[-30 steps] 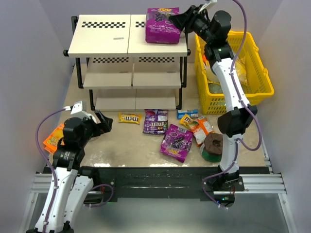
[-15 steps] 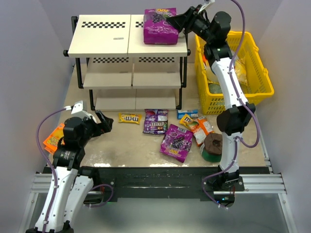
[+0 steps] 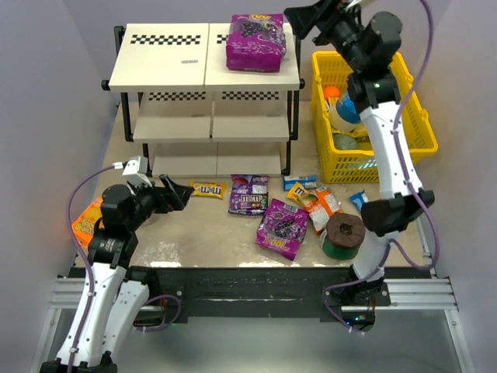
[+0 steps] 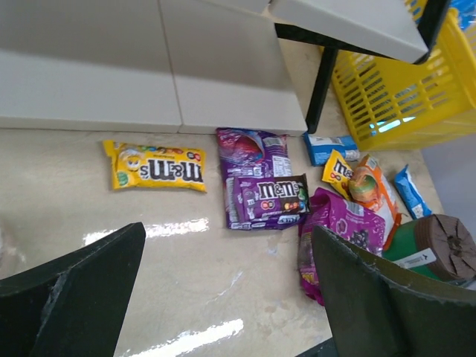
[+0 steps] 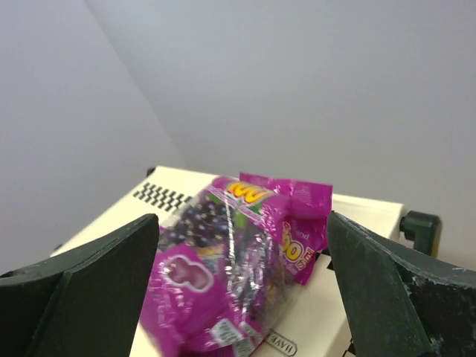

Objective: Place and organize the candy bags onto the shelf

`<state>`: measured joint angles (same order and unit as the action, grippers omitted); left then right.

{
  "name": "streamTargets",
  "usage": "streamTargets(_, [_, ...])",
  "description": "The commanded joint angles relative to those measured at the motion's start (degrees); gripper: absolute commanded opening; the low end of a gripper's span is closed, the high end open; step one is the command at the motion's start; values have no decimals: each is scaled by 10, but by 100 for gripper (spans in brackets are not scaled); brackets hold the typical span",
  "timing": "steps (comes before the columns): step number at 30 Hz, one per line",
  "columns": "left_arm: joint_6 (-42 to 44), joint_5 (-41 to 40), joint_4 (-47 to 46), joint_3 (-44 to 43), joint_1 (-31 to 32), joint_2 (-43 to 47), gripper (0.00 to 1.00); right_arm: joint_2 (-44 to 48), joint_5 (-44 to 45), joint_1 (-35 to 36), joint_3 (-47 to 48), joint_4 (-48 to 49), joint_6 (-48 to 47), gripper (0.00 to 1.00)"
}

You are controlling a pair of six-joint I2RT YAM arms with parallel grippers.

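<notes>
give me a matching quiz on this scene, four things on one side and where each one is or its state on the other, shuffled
Things
1. yellow m&m's bag
2. right gripper
3. yellow basket
4. brown-lidded tub

Places or states
A. standing beside the shelf, on its right
B. open, at the top board next to a large purple bag
C. flat on the table, just ahead of the open left gripper
D. on the near right part of the table

Pairs: 1-C, 2-B, 3-A, 4-D
</notes>
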<state>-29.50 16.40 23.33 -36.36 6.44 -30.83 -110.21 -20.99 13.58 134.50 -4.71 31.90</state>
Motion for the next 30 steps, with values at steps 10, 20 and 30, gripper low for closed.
streamTargets(10, [-101, 90, -267, 109, 87, -46, 100, 384, 111, -4, -345, -166, -5, 97])
streamTargets(20, [-105, -61, -382, 78, 321, -276, 96, 545, 169, -4, -556, -265, 9, 92])
streamTargets(30, [-84, -81, -503, 21, 414, -469, 96, 604, 129, -4, -665, -272, 13, 92])
